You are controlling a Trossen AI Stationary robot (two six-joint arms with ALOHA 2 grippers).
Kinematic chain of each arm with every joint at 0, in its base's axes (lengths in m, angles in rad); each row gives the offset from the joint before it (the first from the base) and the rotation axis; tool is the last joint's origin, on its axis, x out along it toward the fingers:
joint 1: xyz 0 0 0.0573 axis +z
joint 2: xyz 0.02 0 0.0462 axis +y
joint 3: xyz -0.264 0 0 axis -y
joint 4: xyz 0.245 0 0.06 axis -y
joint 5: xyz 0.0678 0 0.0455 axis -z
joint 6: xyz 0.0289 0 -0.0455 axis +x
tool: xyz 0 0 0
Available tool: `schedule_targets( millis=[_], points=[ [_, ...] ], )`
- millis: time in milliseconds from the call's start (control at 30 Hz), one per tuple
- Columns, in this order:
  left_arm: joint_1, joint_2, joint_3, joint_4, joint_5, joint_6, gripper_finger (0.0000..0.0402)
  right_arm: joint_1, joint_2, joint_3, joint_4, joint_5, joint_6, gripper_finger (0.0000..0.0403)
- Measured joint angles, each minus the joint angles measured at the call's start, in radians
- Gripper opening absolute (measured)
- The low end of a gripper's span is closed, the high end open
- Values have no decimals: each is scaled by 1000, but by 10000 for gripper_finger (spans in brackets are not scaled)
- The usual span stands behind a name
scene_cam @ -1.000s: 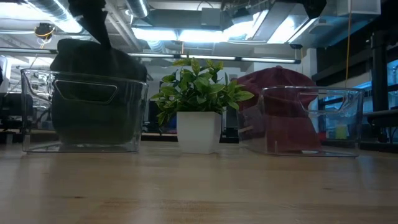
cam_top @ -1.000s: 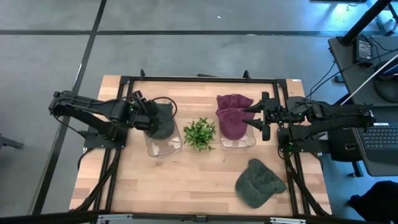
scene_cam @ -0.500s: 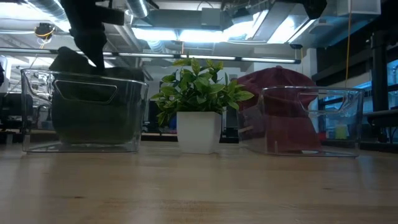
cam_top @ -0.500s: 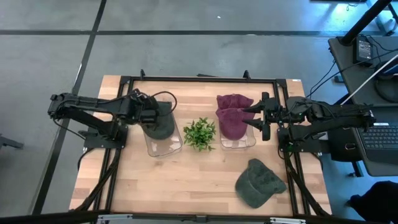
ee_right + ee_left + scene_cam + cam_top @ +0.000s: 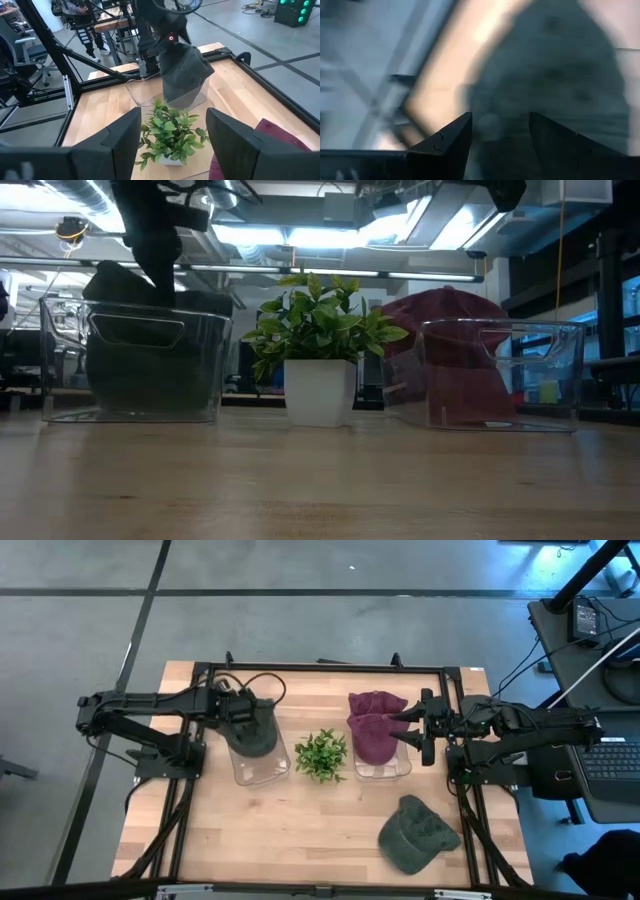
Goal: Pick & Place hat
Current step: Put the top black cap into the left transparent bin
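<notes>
- The wooden table [image 5: 300, 830] is the big flat slab here, pale planks with a black frame round the back, and the bins and plant sit in a row across the middle so both arms can reach it.
- Left arm's gripper [image 5: 238, 710] is right over the left clear bin [image 5: 262, 770], hanging just above the dark hat [image 5: 257, 732] that's slumped inside it. From my wrist cam the fingers stand apart with only hat fabric beyond them, so I'd call it let go, not pinching anything.
- That dark hat looks soft and floppy, bulging over the bin's rim. I reckon it's as good as placed.
- Right gripper [image 5: 425, 728] is parked beside the right clear bin [image 5: 385, 768], fingers about half open, holding nothing. Just waiting, I'd say.
- The maroon hat [image 5: 372, 730] is heaped in that right bin, lumpy knit-looking stuff spilling over the top.
- A green cap [image 5: 415, 832] lies flat on the table near the front right, well apart from both bins. Probably next up.
- Little leafy plant [image 5: 321, 754] in a white pot sits between the bins.
</notes>
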Motion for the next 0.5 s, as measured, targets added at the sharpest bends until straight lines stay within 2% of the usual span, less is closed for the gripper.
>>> schedule_targets(
  millis=[100,300,500],
  points=[
    [12,0,0,51,126,33,190,0,0,0,0,0,8,223],
    [47,-10,0,62,63,62,191,0,0,0,0,0,10,223],
    [94,-47,32,61,61,92,189,0,0,0,0,0,12,223]
  ],
)
